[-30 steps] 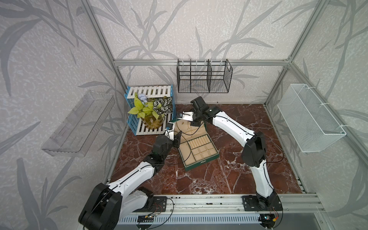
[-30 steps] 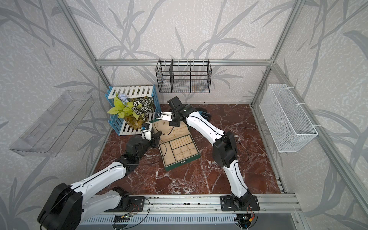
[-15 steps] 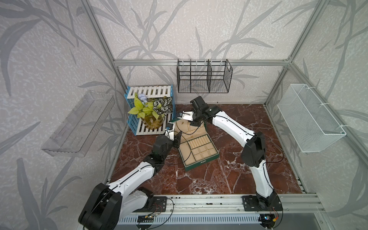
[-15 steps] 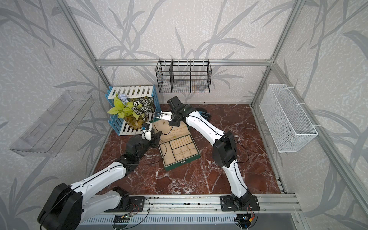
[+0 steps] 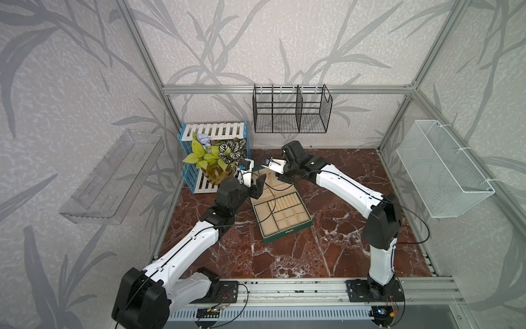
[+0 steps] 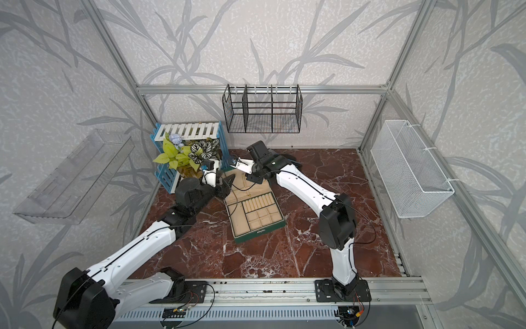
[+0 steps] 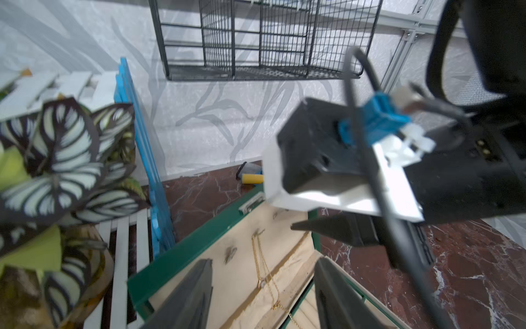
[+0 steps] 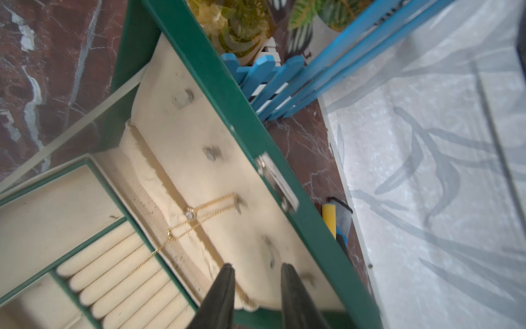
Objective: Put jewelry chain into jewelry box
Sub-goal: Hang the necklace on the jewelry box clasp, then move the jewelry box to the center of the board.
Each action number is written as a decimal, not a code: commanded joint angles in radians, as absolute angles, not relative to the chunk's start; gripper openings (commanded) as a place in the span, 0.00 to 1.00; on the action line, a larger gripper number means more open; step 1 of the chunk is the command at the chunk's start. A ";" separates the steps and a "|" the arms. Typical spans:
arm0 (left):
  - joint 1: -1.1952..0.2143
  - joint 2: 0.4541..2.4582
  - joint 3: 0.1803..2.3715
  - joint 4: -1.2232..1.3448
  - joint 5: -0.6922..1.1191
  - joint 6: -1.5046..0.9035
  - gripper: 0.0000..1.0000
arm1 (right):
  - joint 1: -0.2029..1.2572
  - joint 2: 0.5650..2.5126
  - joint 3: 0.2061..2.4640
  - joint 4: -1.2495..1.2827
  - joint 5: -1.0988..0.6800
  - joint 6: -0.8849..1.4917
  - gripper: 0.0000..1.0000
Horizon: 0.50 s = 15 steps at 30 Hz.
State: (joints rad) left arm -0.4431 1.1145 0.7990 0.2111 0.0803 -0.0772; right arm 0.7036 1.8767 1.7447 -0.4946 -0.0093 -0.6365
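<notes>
Lengthwise, the jewelry chain (image 8: 189,214) ran from lid (image 8: 199,119) to ring rolls (image 8: 119,270), straight ahead between the left gripper's (image 7: 263,259) empty, parted jaws; the right gripper's (image 8: 256,266) were parted too.

Beside box (image 5: 287,232): blocked by crate (image 5: 213,131), plant (image 5: 212,158).
Over compartments (image 5: 289,213): open from above.
Floor (image 5: 327,250) toward rail (image 5: 284,289): open.

The jewelry box (image 8: 227,108) has a matt dark green skin and a soft, stained cream cloth lining (image 8: 182,142), the jewelry chain (image 8: 210,205) is fine shiny gold metal, and the worktop (image 5: 327,256) is glossy veined marble.
</notes>
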 commanded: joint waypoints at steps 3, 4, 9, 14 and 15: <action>-0.438 1.211 1.013 -0.071 0.097 0.079 0.71 | 0.700 1.590 1.386 -0.173 -0.021 -0.387 0.48; -0.438 1.236 1.054 -0.112 0.110 0.110 0.74 | 0.699 1.538 1.311 -0.132 -0.031 -0.349 0.52; -0.439 1.396 1.274 -0.361 0.177 0.292 0.91 | 0.698 1.366 1.042 0.009 -0.115 -0.173 0.66; -0.439 1.517 1.391 -0.491 0.173 0.398 1.00 | 0.697 1.263 0.897 0.045 -0.191 -0.084 0.75; -0.438 1.536 1.404 -0.497 0.154 0.416 1.00 | 0.698 1.247 0.876 0.048 -0.200 -0.072 0.76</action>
State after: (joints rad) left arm -0.4431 1.4990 1.3560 -0.3553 0.1566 0.3088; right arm 0.6983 1.3060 0.9085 -0.0391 -0.1341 -0.1738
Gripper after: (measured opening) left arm 0.998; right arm 0.755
